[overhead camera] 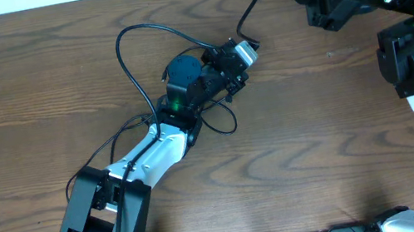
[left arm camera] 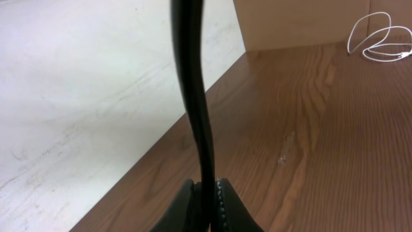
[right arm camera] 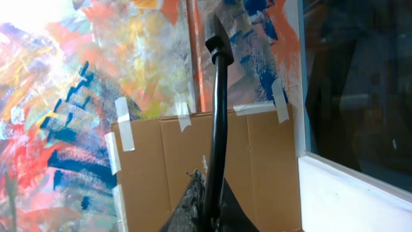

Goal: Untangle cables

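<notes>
Wood-grained brown boards make up the counter [overhead camera: 348, 151], matte and lightly streaked. A pale wall lies past its edge in the left wrist view, and a paint-daubed wall [right arm camera: 64, 77] stands behind taped cardboard [right arm camera: 257, 167] in the right wrist view.

Your left jaws are clamped together on a black cable [left arm camera: 193, 77], a smooth, rubbery round cord that rises from the pinch with a soft bend. From overhead the left arm's own wire sweeps out in a wide loop [overhead camera: 126, 62] beside the arm [overhead camera: 154, 154], and smaller coils cross under the wrist.

Your right jaws are clamped on a black cord [right arm camera: 217, 129] too. It is stiff enough to stand in a gentle arc and ends in a blocky plug [right arm camera: 215, 40] (whether it is the same cable as the left one, I cannot tell). A thin white cable [left arm camera: 380, 38] lies looped near the counter's far edge, well apart from the black ones.

To do this step well, I judge you should draw the two grips apart slowly and watch the small coils under the left wrist. If a crossing tightens, stop and feed slack back. Keep the plug leading so it threads through a loop rather than snagging on one. The rubbery jacket will likely grip on itself, so lift rather than drag.
</notes>
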`<action>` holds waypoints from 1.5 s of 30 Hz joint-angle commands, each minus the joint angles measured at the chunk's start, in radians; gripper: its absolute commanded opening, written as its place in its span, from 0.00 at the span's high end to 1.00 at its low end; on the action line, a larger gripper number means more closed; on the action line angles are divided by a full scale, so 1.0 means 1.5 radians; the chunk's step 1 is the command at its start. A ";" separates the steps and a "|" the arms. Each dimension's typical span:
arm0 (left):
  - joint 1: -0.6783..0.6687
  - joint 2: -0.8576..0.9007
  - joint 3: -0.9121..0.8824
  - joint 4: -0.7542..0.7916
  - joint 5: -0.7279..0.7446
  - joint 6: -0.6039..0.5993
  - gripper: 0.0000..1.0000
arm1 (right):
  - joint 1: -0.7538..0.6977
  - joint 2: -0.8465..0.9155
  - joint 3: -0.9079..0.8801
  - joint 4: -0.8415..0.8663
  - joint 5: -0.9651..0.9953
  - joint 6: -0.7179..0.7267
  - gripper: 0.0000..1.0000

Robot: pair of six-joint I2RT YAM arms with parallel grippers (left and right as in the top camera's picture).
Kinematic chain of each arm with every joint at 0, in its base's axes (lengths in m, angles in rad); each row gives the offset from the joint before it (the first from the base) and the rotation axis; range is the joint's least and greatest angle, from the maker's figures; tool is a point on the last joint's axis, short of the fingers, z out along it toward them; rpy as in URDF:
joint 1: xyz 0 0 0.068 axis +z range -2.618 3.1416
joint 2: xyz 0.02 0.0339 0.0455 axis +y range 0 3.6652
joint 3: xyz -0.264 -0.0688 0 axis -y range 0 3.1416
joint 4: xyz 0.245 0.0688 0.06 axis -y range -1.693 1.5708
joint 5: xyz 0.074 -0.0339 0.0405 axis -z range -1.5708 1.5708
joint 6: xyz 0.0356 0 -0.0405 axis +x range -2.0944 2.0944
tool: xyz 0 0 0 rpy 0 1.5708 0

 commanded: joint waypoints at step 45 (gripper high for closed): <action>0.141 -0.379 0.010 0.192 0.080 -0.206 0.92 | -0.058 0.179 0.008 -0.596 0.196 -0.389 0.99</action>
